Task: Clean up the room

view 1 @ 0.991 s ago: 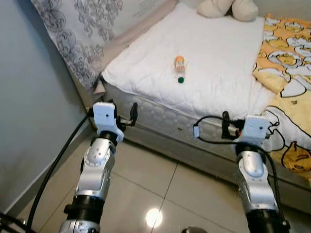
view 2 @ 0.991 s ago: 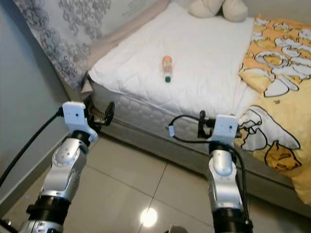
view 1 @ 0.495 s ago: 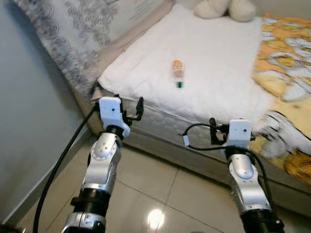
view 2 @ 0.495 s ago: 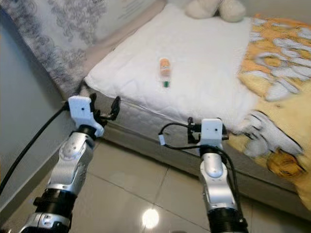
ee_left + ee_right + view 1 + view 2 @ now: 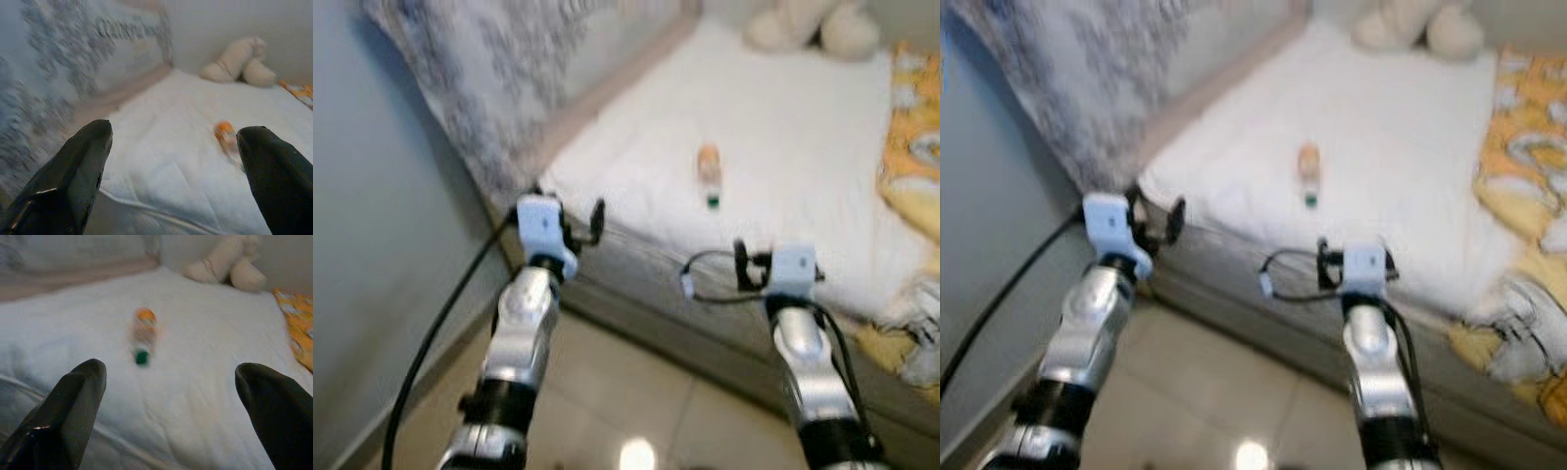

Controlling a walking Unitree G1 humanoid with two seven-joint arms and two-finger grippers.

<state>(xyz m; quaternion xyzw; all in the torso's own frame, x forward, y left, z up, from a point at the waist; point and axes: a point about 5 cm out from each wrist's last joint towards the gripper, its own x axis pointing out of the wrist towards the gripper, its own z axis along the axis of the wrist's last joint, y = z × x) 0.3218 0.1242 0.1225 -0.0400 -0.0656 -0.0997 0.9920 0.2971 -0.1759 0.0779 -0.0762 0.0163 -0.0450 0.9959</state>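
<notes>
A small bottle (image 5: pixel 709 172) with an orange end and a green cap lies on its side on the white bed (image 5: pixel 783 147). It is out in the middle of the white sheet, well apart from both hands. The pictures are a bit blurry.

The left hand (image 5: pixel 579 223) is held up in front of the near corner of the bed. Its two black fingers (image 5: pixel 73 171) are spread wide and hold nothing. The right hand (image 5: pixel 749 266) is held up near the front edge of the bed. Its fingers (image 5: pixel 68 406) are spread wide too, and it holds nothing. The bottle shows between them, farther off.

A soft cream toy (image 5: pixel 813 24) sits at the far end of the bed. A yellow blanket (image 5: pixel 911 166) with pictures on it lies on the right side. A grey patterned curtain (image 5: pixel 480 88) hangs on the left. The floor (image 5: pixel 636 382) has shiny tiles.
</notes>
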